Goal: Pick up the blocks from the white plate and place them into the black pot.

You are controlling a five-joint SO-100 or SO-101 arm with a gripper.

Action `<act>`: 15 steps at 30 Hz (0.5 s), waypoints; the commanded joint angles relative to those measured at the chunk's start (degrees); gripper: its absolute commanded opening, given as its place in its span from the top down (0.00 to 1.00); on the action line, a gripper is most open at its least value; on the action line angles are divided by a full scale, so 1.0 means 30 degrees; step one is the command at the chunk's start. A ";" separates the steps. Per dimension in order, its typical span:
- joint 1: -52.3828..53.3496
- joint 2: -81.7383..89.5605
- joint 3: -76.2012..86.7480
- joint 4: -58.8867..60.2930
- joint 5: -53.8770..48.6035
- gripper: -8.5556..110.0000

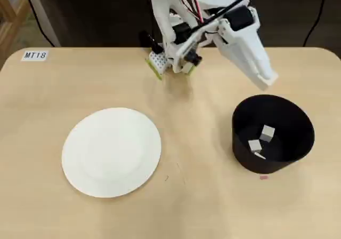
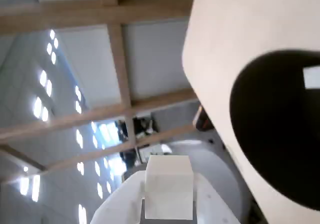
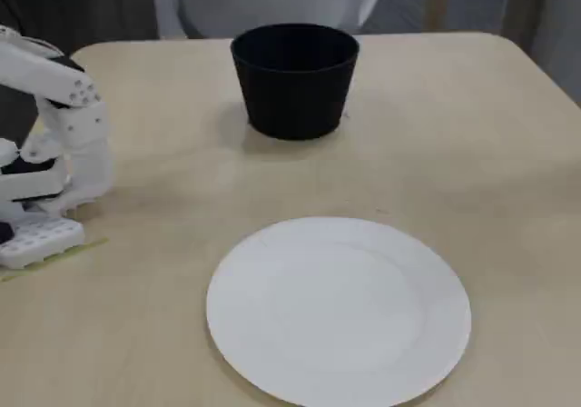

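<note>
The white plate [image 1: 112, 152] lies bare on the left of the table in the overhead view, with no blocks on it. The black pot [image 1: 273, 134] stands at the right. Inside it lie two pale blocks [image 1: 268, 133] [image 1: 254, 145], with a pale sliver beside them. My gripper [image 1: 268, 78] hangs just above the pot's far rim. In the wrist view one white block [image 2: 168, 194] sits clamped between the two white fingers, and the pot [image 2: 280, 134] fills the right side. The plate [image 3: 338, 312] and pot [image 3: 295, 80] also show in the fixed view.
The arm's base [image 1: 170, 52] stands at the table's far edge, with a white perforated mount [image 1: 156, 62] beside it. A label reading MT18 [image 1: 35, 55] sits at the far left corner. In the fixed view the arm's base [image 3: 54, 153] is at the left.
</note>
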 commanded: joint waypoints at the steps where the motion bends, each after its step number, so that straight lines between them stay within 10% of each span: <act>1: -0.0586 0.0322 0.1436 -0.1143 0.0234 0.95; 15: -0.0527 -0.4307 0.3340 -0.6182 -0.0645 0.95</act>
